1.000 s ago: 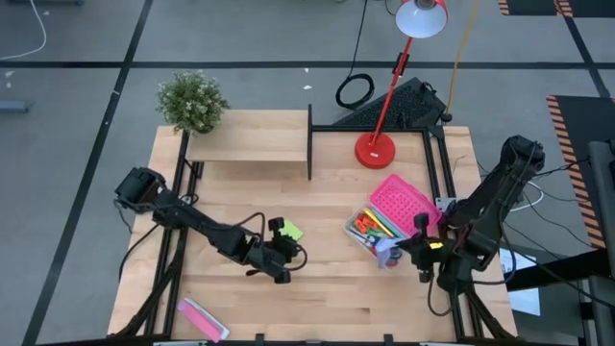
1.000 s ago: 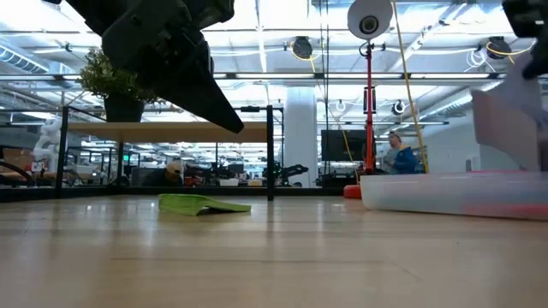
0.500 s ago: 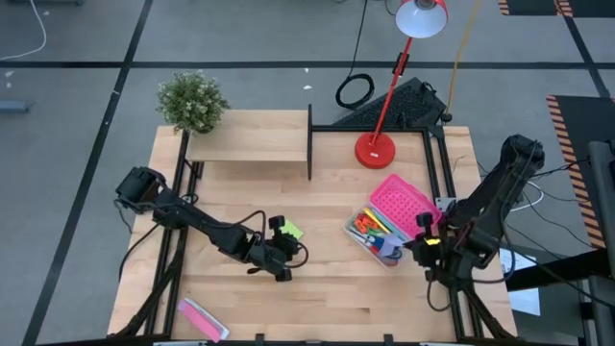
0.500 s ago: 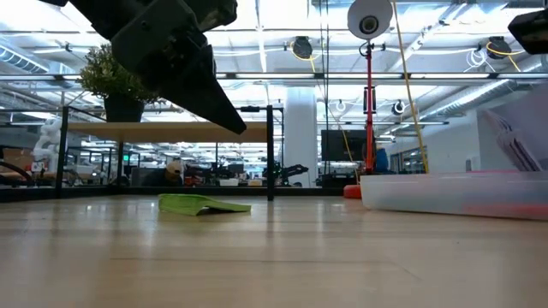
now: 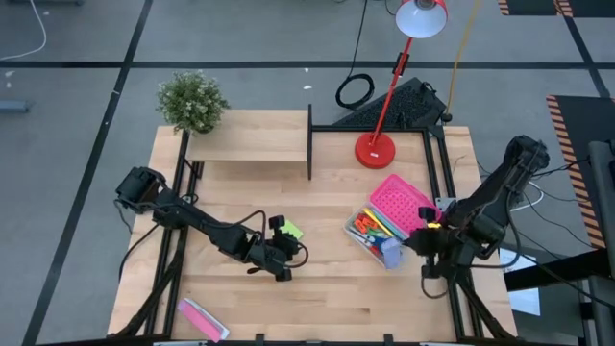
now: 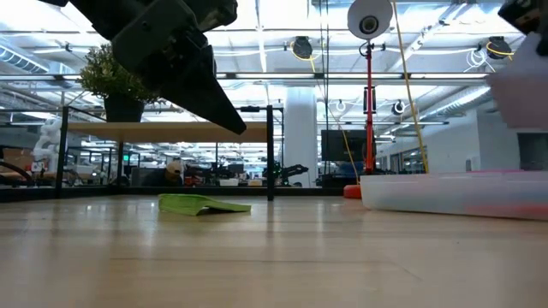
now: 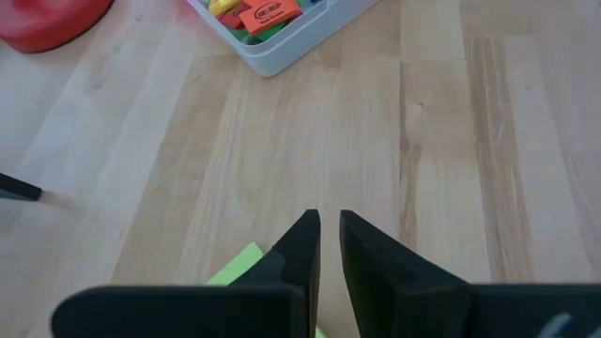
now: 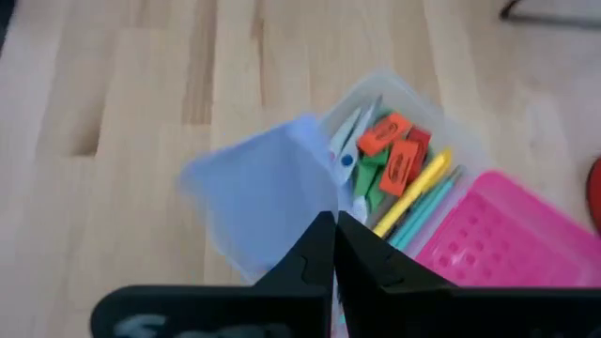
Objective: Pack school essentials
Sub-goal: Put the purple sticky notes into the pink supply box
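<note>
A clear box at the table's right holds red blocks, scissors and yellow and teal pens. A pale-blue sticky-note pad hangs over the box's near end, with my right gripper shut on it. In the low view the pad is well above the box. A green sticky-note pad lies flat on the table near the middle. My left gripper hovers slightly open just above and beside it, touching nothing. My right gripper pinches the pale-blue pad between its two fingers at one edge, near a corner. The fingers slant down from the table's right side. The pad is lifted clear, above the box's near end, and sticks out beyond the fingertips.
A pink perforated lid leans on the box's far right side. A red lamp, a low shelf and a plant stand at the back. A pink-and-white packet lies near the front left edge.
My right gripper has kept the pale-blue pad over the box's near end. It has raised the pad a little, tipping it and then bringing it level again.
</note>
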`<state>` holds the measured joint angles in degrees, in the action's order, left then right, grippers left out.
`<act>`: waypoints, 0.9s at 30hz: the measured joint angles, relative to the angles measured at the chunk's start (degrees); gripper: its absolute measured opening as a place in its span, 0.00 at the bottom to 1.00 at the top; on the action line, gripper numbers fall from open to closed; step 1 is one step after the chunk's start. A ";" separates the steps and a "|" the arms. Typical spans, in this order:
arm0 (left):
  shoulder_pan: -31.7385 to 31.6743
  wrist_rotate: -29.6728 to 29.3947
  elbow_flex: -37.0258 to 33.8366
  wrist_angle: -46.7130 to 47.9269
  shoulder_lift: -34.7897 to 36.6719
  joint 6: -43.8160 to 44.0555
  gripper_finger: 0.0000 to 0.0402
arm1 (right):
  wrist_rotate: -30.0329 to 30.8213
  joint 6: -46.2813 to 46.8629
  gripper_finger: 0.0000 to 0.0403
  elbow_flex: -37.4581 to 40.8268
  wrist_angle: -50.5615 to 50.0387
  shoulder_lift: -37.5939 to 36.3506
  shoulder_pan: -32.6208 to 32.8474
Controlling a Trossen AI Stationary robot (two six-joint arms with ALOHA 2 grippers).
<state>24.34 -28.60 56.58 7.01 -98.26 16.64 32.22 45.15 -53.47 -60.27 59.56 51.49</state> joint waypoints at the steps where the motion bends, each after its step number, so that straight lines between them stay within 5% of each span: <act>1: 0.02 0.02 0.00 0.00 0.00 0.00 0.12 | -1.10 0.52 0.00 0.21 0.00 0.07 -0.69; 8: 0.77 0.07 0.00 0.29 0.00 0.02 0.12 | -6.85 0.86 0.00 2.10 -0.11 0.56 -2.92; 27: 1.27 0.11 0.00 0.42 0.00 -0.22 0.12 | -10.05 6.27 0.00 -3.16 -9.00 0.45 -3.09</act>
<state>25.61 -28.49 56.58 7.42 -98.26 16.43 22.18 51.42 -56.63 -69.27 60.01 48.40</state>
